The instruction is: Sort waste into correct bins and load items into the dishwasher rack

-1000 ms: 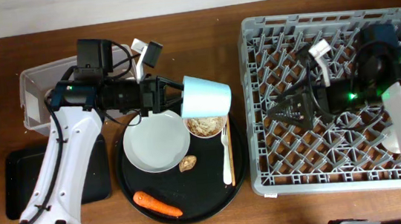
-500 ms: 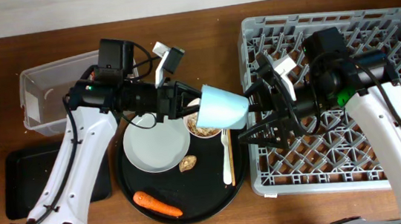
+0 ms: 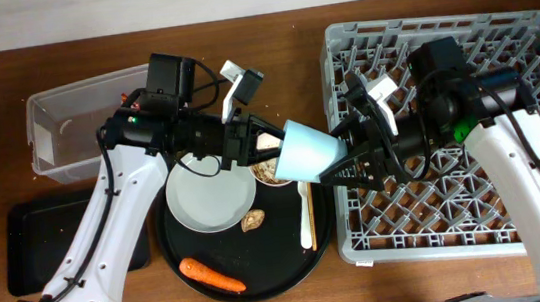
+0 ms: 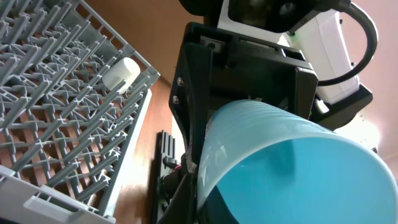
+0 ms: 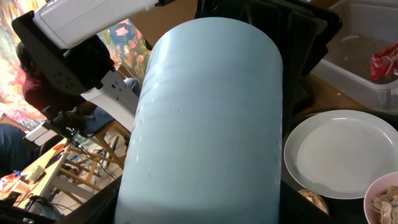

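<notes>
The small light-blue cup [image 3: 307,153] hangs on its side above the right edge of the round black tray, just left of the grey dishwasher rack [image 3: 460,237]. My left gripper [image 3: 261,144] is shut on its rim. My right gripper [image 3: 344,168] closes on the cup's other end, with fingers against both sides in the right wrist view [image 5: 205,124]. On the tray lie the pale grey plate [image 3: 212,194], the bowl [image 3: 274,171] with beige scraps, a brown lump [image 3: 252,220], a carrot [image 3: 213,275] and a white fork [image 3: 305,218].
The clear tub [image 3: 48,144] stands at the back left and holds the red wrapper [image 5: 382,62]. The shallow black tray [image 3: 19,248] lies in front of it. A small white cup [image 4: 121,73] sits in the rack. The round black tray [image 3: 182,266] is in the middle.
My left arm carried the cup to the right toward the rack. My right arm came left from over the rack, and its fingers closed in around the cup's end.
</notes>
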Robot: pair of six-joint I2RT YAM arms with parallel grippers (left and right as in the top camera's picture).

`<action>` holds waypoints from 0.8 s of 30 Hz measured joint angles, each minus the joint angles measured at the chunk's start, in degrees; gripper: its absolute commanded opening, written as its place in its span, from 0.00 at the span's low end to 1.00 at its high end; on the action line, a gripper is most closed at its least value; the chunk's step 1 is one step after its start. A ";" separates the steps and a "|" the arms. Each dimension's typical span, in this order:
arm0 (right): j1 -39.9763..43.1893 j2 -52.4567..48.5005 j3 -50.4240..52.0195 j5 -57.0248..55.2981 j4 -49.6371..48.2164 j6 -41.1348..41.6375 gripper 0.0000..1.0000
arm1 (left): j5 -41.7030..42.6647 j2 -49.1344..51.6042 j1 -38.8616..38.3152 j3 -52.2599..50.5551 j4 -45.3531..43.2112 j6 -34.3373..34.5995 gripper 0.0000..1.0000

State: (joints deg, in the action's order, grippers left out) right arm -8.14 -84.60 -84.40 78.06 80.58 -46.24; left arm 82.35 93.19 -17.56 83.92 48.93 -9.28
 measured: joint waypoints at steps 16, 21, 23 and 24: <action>12.52 -0.02 -4.24 -22.56 -1.49 16.02 0.44 | -35.78 -0.02 5.16 0.24 15.02 0.07 0.27; 20.44 -0.02 -10.86 -40.98 -1.79 28.98 0.43 | -44.94 -0.02 9.75 0.24 18.14 0.09 0.26; 23.39 0.00 -11.56 -47.12 -2.16 33.59 0.42 | -47.36 -0.02 10.38 0.24 18.62 0.07 0.26; 25.05 0.00 -11.61 -50.73 -2.32 36.33 0.42 | -48.13 -0.02 10.38 0.24 18.64 0.07 0.26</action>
State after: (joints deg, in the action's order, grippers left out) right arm 16.91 -84.60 -96.01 27.33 78.26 -9.91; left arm 34.22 93.17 -7.18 84.16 67.57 -9.21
